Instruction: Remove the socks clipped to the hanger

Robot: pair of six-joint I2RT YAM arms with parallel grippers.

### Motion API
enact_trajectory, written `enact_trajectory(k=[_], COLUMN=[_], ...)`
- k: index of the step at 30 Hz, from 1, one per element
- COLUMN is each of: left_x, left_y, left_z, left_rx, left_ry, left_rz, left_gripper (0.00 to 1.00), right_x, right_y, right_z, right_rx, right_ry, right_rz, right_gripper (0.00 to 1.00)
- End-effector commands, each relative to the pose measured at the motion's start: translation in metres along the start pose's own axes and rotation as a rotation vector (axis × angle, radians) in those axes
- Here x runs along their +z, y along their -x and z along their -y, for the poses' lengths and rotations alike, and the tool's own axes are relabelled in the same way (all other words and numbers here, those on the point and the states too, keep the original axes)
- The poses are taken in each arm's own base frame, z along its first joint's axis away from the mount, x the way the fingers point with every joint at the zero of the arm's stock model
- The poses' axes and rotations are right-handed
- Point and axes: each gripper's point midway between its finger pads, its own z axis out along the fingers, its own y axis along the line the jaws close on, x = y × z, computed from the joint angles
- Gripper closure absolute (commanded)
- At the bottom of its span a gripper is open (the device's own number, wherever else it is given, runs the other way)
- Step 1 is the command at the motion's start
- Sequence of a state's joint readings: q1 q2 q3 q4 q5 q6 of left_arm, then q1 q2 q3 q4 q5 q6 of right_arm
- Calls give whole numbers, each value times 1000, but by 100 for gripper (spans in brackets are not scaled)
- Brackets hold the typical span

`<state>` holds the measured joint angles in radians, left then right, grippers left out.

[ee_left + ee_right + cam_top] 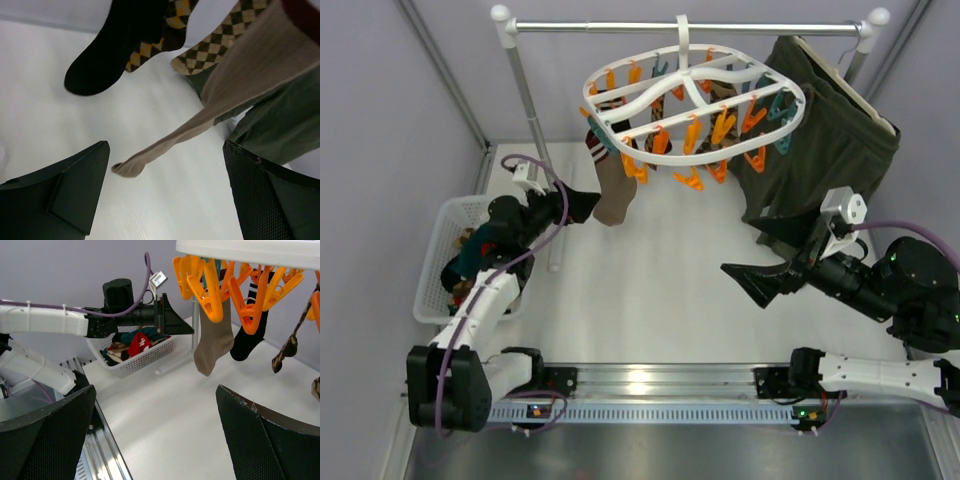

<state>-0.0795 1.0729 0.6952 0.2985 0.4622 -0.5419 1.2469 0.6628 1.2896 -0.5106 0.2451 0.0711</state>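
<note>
Left gripper spread apart at 9 o'clock of tan sock, clipped to white hanger, right gripper likewise apart at 4 o'clock

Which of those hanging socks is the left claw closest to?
The plain tan sock: its toe dangles just ahead of the open left gripper, while the black sock and argyle socks hang farther back.

Glossy white plastic hanger, ribbed knit sock (matt), smooth table.
</note>
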Motion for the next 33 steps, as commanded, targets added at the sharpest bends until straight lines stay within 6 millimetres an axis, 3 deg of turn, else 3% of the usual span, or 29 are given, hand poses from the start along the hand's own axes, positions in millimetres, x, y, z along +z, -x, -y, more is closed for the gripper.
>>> enact_trajectory(k=[1,3,7,14,19,21,23,25,28,29,31,33], left_x=[9,12,30,69,93,100,102,101,93,92,81,71], left_y=[25,24,8,1,9,10,13,11,10,13,23,23], left_z=[37,44,33,20,10,11,13,18,32,33,43,40], left_rx=[176,226,300,357,363,333,327,328,354,352,353,343], left_ry=[-248,-315,-320,-298,-280,-294,-296,-283,-282,-261,-250,-192], left_rz=[142,170,160,164,187,179,189,203,225,243,287,320], left_gripper=[2,2,2,2,4,13,58,83,91,98,100,100], right_x=[2,6,13,24,29,31,32,31,29,28,25,24], right_y=[-1,-4,-9,-15,-21,-24,-25,-25,-25,-24,-23,-22], right_z=[-6,-7,-10,-21,-24,-24,-24,-23,-21,-21,-19,-19], right_rx=[-16,-24,-46,-70,-125,-130,-133,-133,-130,-127,-120,-112], right_ry=[36,43,52,104,134,133,131,127,121,119,110,107], right_rz=[6,-3,-26,-52,-53,-54,-54,-52,-51,-46,-36,-29], right_gripper=[1,1,1,0,0,1,1,1,1,0,1,1])
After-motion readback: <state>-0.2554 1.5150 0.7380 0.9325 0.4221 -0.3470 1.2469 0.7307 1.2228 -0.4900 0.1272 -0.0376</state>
